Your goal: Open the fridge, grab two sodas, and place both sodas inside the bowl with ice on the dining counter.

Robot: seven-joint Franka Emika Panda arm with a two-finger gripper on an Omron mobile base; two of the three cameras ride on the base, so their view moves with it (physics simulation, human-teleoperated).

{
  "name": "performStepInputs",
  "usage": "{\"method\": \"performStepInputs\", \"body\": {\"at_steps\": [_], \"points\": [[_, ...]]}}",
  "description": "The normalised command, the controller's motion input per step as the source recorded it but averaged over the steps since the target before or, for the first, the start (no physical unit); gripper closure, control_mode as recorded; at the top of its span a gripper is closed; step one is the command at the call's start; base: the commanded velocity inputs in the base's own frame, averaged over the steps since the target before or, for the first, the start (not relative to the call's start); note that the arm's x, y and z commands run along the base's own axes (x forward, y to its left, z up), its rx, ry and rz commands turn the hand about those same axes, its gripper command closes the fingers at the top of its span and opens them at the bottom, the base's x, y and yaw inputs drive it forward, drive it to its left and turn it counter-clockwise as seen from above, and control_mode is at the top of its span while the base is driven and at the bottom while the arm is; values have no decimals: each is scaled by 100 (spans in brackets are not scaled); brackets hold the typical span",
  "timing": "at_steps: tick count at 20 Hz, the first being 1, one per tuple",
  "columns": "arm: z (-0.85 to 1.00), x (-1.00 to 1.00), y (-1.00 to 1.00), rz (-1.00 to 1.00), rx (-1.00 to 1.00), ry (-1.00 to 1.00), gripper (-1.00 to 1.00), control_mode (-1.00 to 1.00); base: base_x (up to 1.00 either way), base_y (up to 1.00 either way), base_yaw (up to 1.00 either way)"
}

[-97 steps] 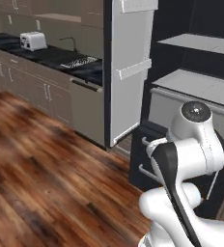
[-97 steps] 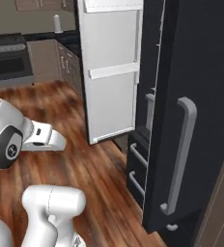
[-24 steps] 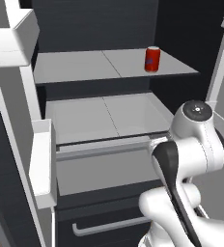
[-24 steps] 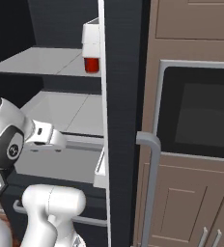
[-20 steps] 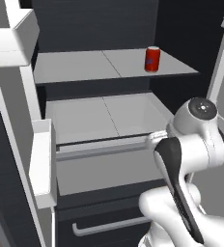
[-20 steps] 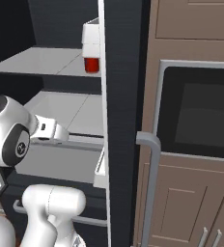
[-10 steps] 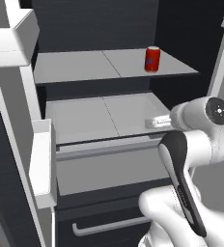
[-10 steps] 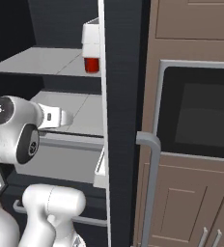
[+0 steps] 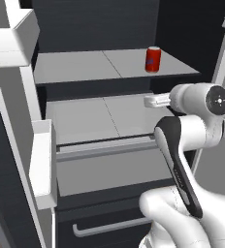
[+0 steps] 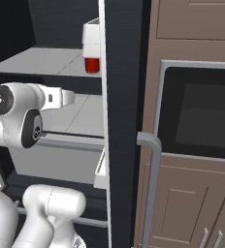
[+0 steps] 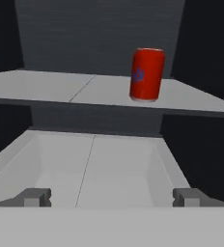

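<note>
Two dark fingertips of the gripper stand wide apart, empty, above the pale grey lower shelf of the open fridge. One red soda can stands upright on the upper shelf, toward its right side. Its blue mark shows in the hand view. From the right base view, the fridge's door hides part of the can.
</note>
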Motion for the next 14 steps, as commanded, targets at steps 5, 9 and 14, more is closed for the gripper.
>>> {"method": "performStepInputs", "body": {"at_steps": [5,9,14], "points": [[52,23,0,0,0,-8,-100,-100,0,0,0],[21,5,-4,-2,-1,-1,-100,-100,0,0,0],[0,0,-7,-2,0,-3,-100,-100,0,0,0]]}}
